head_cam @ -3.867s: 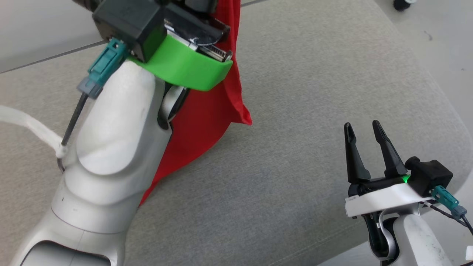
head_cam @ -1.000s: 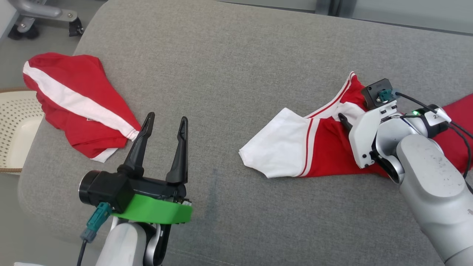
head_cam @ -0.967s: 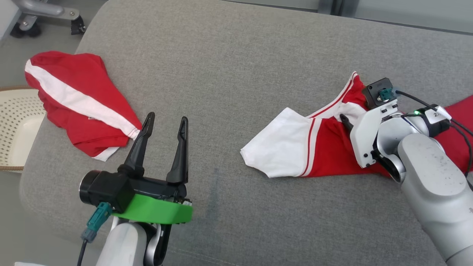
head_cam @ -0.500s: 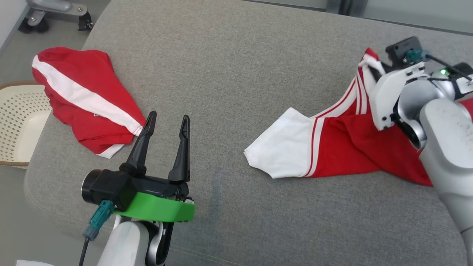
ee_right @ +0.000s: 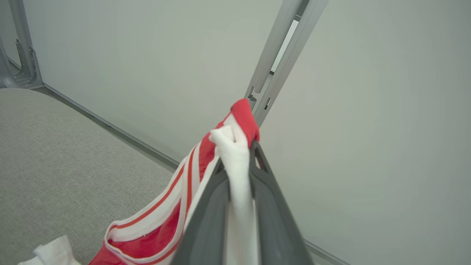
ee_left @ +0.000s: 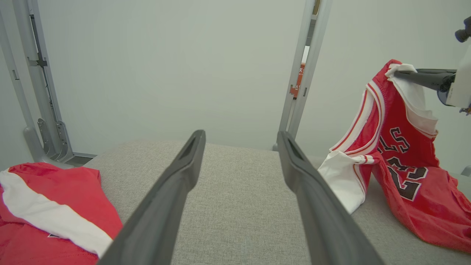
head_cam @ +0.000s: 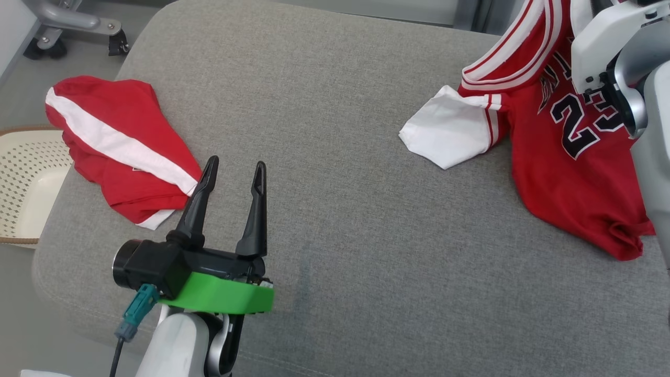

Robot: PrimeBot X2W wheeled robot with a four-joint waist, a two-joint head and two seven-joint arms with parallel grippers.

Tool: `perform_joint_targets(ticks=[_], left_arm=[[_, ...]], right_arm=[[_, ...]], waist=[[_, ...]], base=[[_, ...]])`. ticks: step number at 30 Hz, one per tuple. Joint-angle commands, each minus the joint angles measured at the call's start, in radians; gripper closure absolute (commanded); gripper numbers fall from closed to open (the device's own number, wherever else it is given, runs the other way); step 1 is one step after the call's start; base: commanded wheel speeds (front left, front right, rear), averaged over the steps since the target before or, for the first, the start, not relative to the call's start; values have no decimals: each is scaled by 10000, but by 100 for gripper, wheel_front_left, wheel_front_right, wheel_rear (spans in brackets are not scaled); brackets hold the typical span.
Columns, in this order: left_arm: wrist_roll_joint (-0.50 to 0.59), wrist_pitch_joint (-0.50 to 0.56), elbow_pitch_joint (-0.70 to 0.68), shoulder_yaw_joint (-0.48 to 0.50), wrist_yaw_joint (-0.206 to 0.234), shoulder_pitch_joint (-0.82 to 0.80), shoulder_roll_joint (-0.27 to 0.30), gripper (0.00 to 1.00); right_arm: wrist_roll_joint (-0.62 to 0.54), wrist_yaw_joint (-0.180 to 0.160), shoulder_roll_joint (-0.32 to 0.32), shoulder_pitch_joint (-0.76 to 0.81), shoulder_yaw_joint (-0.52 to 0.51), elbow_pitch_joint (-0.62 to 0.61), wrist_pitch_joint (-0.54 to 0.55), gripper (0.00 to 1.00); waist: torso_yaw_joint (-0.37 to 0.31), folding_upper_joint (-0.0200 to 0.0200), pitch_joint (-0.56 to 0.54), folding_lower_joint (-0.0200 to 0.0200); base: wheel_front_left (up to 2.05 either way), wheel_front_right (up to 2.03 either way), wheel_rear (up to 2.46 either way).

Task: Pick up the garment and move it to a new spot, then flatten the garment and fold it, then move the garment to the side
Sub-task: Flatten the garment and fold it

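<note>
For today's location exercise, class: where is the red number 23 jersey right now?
Head view, upper right: the red jersey hangs from the shut right pincer, its lower half resting on the right side of the grey cushion.

Two garments: jersey (head_cam: 568,183), striped red piece (head_cam: 123,157); one basket (head_cam: 23,178).

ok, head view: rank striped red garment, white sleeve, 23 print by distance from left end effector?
1. striped red garment, just left of the left end effector.
2. white sleeve, well to its right.
3. 23 print on the jersey, farthest right.
</note>
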Motion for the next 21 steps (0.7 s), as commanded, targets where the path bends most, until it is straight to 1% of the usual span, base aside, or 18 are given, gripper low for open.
perform_joint_targets(ticks=[1, 2, 3, 5, 7, 10, 13, 17, 21], left_arm=[[42, 7, -40, 40, -3, -24, 13, 0], [23, 5, -46, 39, 6, -21, 13, 0], [11, 7, -40, 25, 6, -22, 13, 0], [-1, 5, -39, 12, 22, -37, 13, 0], [-14, 7, -53, 63, 66, -10, 14, 0], [90, 7, -14, 155, 69, 66, 13, 0], [234, 7, 8, 329, 0, 96, 14, 0], [344, 5, -11, 660, -14, 104, 16, 0], [444, 7, -13, 1069, -40, 82, 14, 0]], right_arm=[[-238, -17, -108, -171, 111, 197, -191, 58], [-417, -17, -186, -279, 215, 384, -347, 55], [-619, -19, -258, -386, 218, 552, -451, 0], [-909, -17, -189, -511, 153, 980, -486, 0], [-1013, -17, 79, -642, -82, 1241, -716, 0], [-1255, -17, 397, -458, -223, 1542, -1180, 0], [-1191, -17, 762, -101, -316, 1686, -1714, 0], [-992, -17, 1084, 577, -665, 1435, -2400, 0], [-659, -17, 1422, 1699, -872, 842, -3016, 0]], waist=[[-7, 0, 51, 0], [-13, 0, 86, 0], [-14, 0, 109, 0], [-37, 0, 140, 0], [-136, 0, 131, 0], [-433, 0, 31, 0], [-841, 0, -156, 0], [-1463, 0, -392, 0], [-2136, 0, -571, 0]], base=[[0, 0, 0], [0, 0, 0], [0, 0, 0], [0, 0, 0], [0, 0, 0], [0, 0, 0], [0, 0, 0], [0, 0, 0], [0, 0, 0]])
